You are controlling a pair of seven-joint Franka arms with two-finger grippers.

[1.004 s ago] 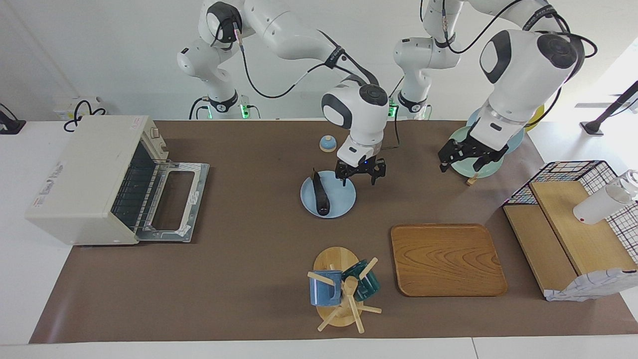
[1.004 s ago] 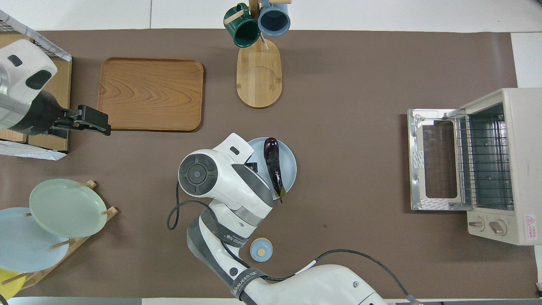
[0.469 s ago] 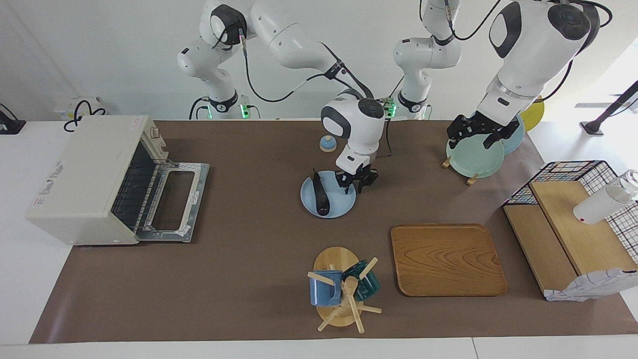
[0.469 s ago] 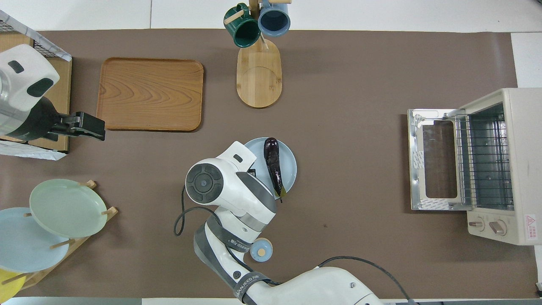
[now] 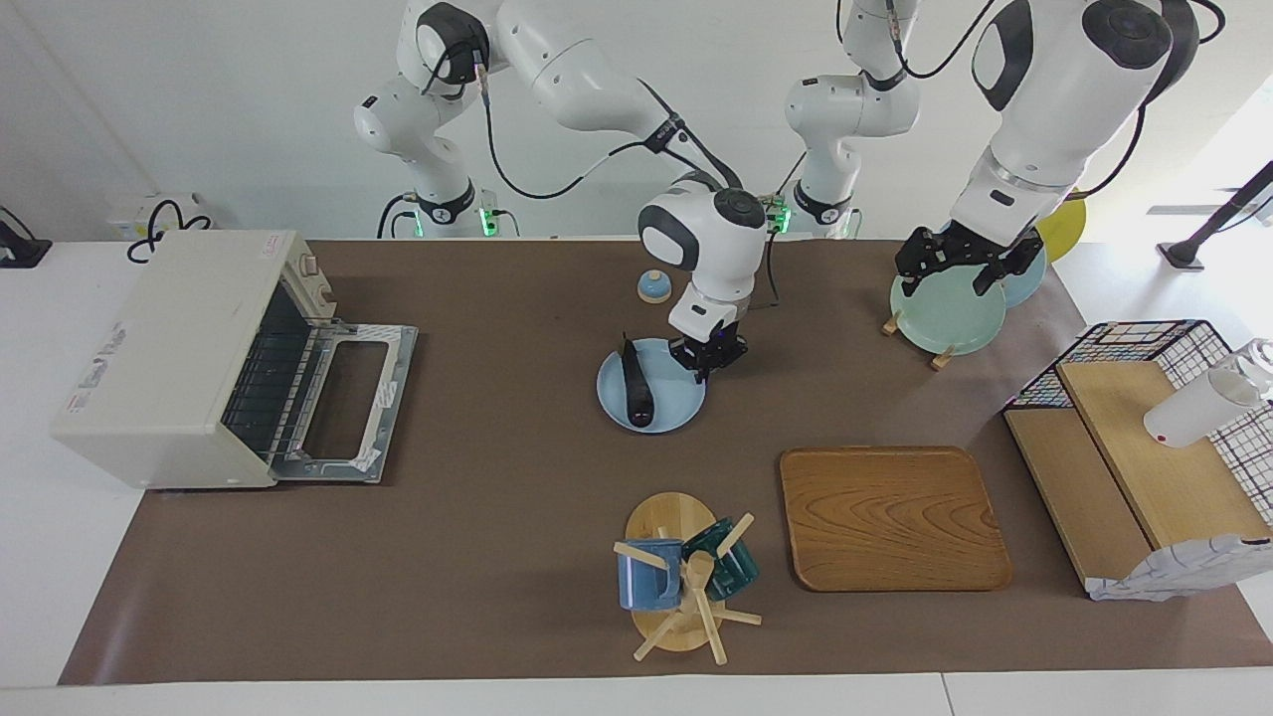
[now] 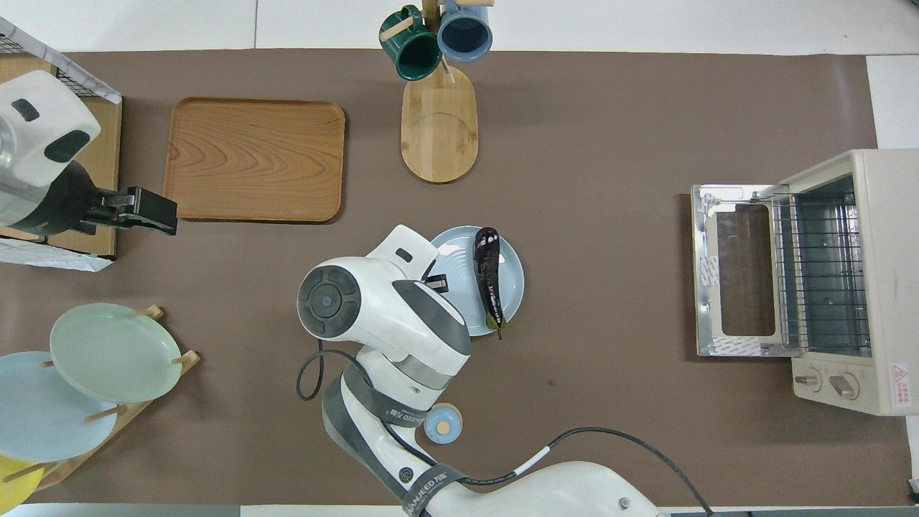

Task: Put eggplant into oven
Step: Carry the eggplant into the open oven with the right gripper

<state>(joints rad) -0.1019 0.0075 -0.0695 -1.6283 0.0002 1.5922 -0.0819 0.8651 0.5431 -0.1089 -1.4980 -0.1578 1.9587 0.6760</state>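
The dark purple eggplant [image 5: 635,383] [image 6: 490,276] lies on a light blue plate [image 5: 674,406] [image 6: 459,260] in the middle of the table. My right gripper [image 5: 708,360] is down at the plate's rim, on the side toward the left arm's end, shut on that rim. In the overhead view its wrist hides most of it. The cream oven [image 5: 169,348] [image 6: 854,287] stands at the right arm's end with its door [image 5: 348,398] folded down open and the wire rack bare. My left gripper [image 5: 963,261] [image 6: 154,212] hangs open between the plate rack and the wooden tray and holds nothing.
A wooden tray [image 5: 890,517] and a mug tree [image 5: 681,572] with two mugs lie farther from the robots than the plate. A small blue bell [image 5: 653,286] sits nearer to them. The plate rack [image 5: 945,313] and a wire basket [image 5: 1144,348] with wooden boards stand at the left arm's end.
My right gripper closed on the plate's rim, and the plate with the eggplant slid a little toward the oven's end. The left arm moved only slightly.
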